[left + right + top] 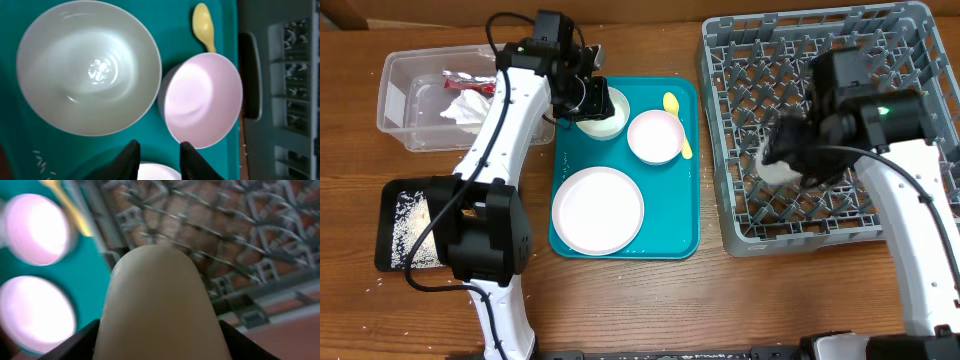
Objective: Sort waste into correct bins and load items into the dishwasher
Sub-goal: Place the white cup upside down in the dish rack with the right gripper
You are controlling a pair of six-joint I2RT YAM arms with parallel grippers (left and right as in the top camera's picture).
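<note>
Both machines pair glossy white shells with black joints. The left arm (505, 110) ends in a bulky black motor housing (485, 240). A thin black cable (905, 160) crosses the right arm (915, 250), whose black wrist block (865, 100) shows a green light (882, 109). The left hand (159, 165) has matte black fingers (129, 161).

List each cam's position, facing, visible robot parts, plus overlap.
Overhead: above table, straight down on teal tray, dish rack; left arm, right arm show.
Left wrist: above tray, facing down at white bowl, pink bowl; left claw at bottom.
Right wrist: over rack, angled toward tray; right claw grips small white cup.
Shared: pink bowl, yellow spoon in all.
</note>
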